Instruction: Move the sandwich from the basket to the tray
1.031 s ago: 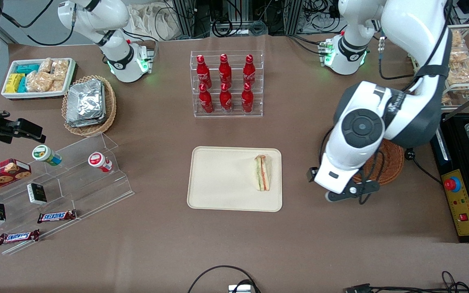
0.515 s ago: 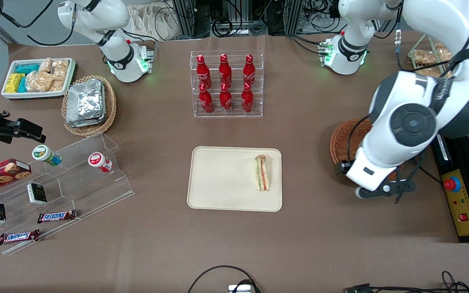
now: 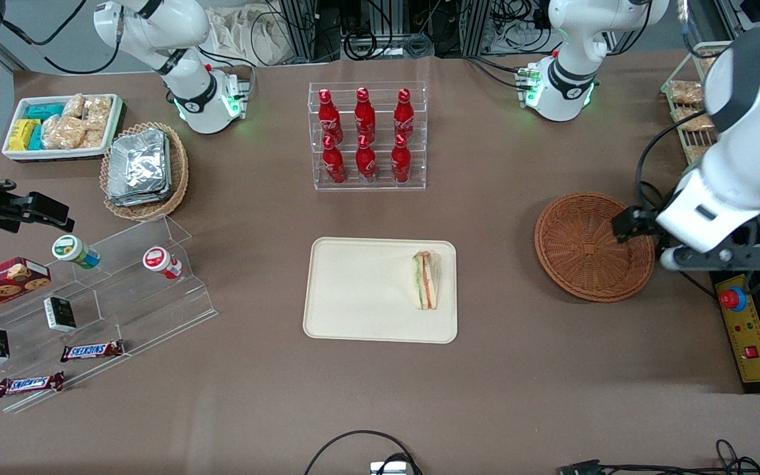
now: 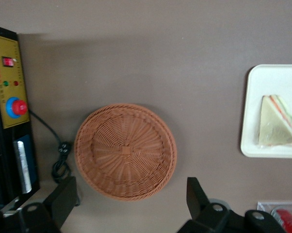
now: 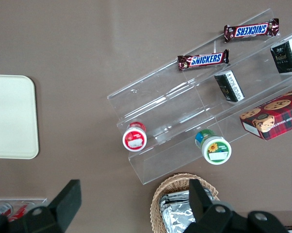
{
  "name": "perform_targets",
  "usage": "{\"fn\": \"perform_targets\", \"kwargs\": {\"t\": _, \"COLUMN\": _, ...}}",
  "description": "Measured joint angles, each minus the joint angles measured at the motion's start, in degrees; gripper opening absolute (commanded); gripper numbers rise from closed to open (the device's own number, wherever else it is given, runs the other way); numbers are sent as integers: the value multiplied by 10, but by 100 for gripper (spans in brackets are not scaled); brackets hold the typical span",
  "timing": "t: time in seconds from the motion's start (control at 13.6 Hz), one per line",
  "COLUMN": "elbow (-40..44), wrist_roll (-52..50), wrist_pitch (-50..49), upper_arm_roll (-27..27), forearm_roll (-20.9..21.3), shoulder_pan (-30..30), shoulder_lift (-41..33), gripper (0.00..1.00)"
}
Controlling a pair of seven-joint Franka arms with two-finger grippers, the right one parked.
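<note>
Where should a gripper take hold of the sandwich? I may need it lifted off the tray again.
Judging by its pose, come from above and close across the two broad bread faces near the thick middle: the sandwich stands on edge on the tray, filling upward, its wedge tapering at one end. The gripper is open, high above the empty basket.

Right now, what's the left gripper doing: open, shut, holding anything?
Left gripper: open, empty, above the basket; the sandwich lies on the tray.

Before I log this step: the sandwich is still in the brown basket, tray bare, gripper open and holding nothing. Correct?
Not quite. The sandwich lies on the tray; the basket holds nothing, as the front view shows. The gripper is open and holds nothing, above the basket.
</note>
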Motion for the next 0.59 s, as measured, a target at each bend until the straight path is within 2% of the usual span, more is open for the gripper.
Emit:
{"fn": "perform_targets", "kwargs": {"t": 0.29, "elbow": -36, "wrist_roll": 60, "wrist_pitch": -21, "upper_arm_roll": 21, "forearm_roll": -3, "shoulder_pan": 17, "shoulder_lift": -78, "gripper": 100}}
{"fn": "perform_targets", "kwargs": {"t": 0.59, "elbow": -48, "wrist_roll": 68, "wrist_pitch": -34, "upper_arm_roll": 21, "forearm_roll": -6, "shoulder_pan": 20, "shoulder_lift": -107, "gripper": 100}}
